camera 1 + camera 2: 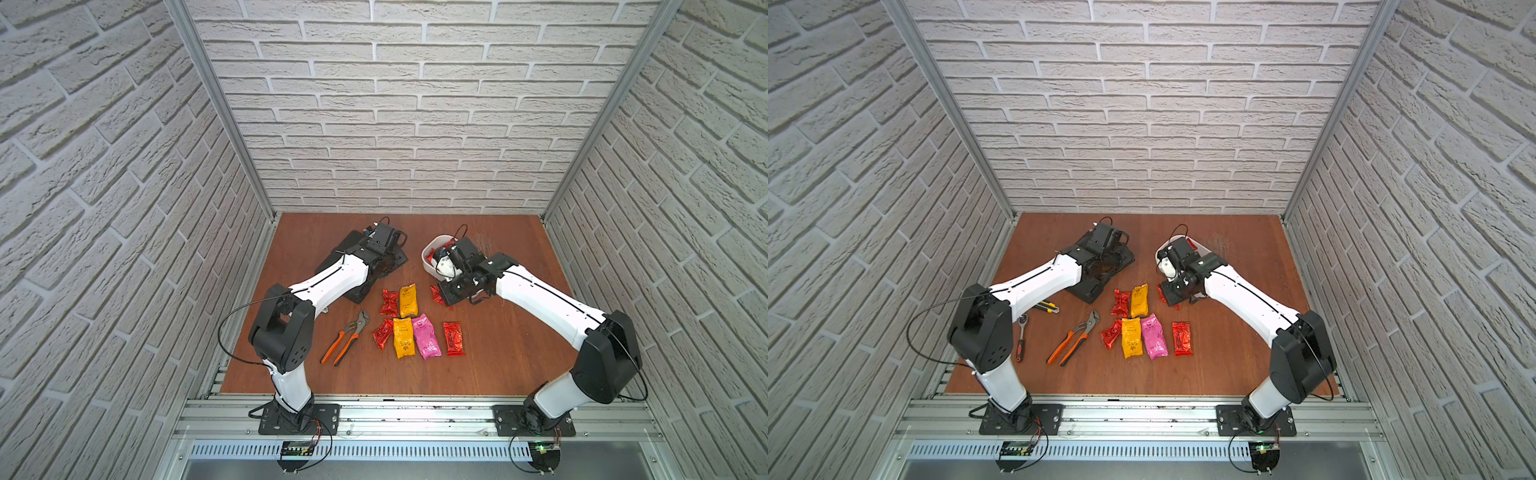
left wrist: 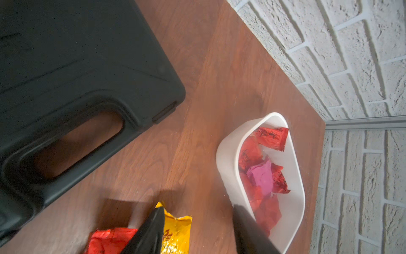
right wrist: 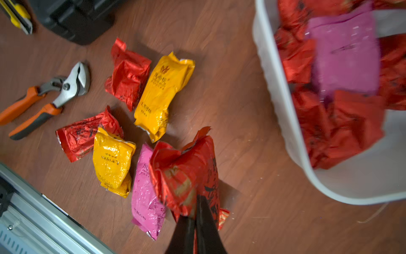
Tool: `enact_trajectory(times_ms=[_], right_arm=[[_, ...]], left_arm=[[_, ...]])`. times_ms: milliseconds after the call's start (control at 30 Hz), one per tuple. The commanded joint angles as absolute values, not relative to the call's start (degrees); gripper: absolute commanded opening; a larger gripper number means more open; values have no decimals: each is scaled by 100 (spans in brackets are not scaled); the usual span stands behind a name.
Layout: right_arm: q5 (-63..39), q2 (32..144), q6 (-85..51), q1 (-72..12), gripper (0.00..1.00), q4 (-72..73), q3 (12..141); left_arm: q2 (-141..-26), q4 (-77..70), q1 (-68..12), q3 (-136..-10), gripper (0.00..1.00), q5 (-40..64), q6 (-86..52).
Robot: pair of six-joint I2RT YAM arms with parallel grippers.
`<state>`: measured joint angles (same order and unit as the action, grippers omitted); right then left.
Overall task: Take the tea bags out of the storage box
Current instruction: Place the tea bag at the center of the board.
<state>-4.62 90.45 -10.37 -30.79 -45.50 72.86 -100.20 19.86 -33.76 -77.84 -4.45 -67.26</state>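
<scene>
Right wrist view — right end effector (image 3: 194, 212) pinches a red tea bag (image 3: 184, 167); left end effector (image 2: 198, 231) gapes empty.

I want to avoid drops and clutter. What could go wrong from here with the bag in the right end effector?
The right end effector pinches the red tea bag near one end, so it may slip. The row by the pink tea bag is crowded; it could land on another.
</scene>
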Motion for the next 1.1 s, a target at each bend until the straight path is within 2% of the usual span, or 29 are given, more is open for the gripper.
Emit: enact_trajectory(times_ms=[0,233,400,533,667,800,933,1067], right_arm=[[-190,9213,-1709,-3253,3,-3664,7211],[513,10128,-2295,-3501,2,-3485,7494],[1023,10500,-2238,-3558,4,-3460,7631],[596,10602,-2095,-3568,32,-3285,7655],[-130,10345,-1736,-3545,48,-3360,7836],[-522,9807,-1265,-3381,52,-3850,8107],[-453,9235,-569,-2954,54,-4315,8193],[-241,9158,290,-2358,58,-4923,8241]], left_arm=[[-9599,2039,-3370,-7551,55,-675,-6802],[-9174,1817,-3561,-6887,55,-954,-7132],[-8953,1785,-3722,-6598,55,-1142,-7277],[-8886,1832,-3770,-6557,55,-1186,-7277],[-8944,1979,-3780,-6654,56,-1146,-7215],[-9182,1892,-3812,-6902,54,-795,-6854],[-9512,1596,-3930,-7213,53,-406,-6591],[-9980,1133,-4005,-7544,55,149,-6436]])
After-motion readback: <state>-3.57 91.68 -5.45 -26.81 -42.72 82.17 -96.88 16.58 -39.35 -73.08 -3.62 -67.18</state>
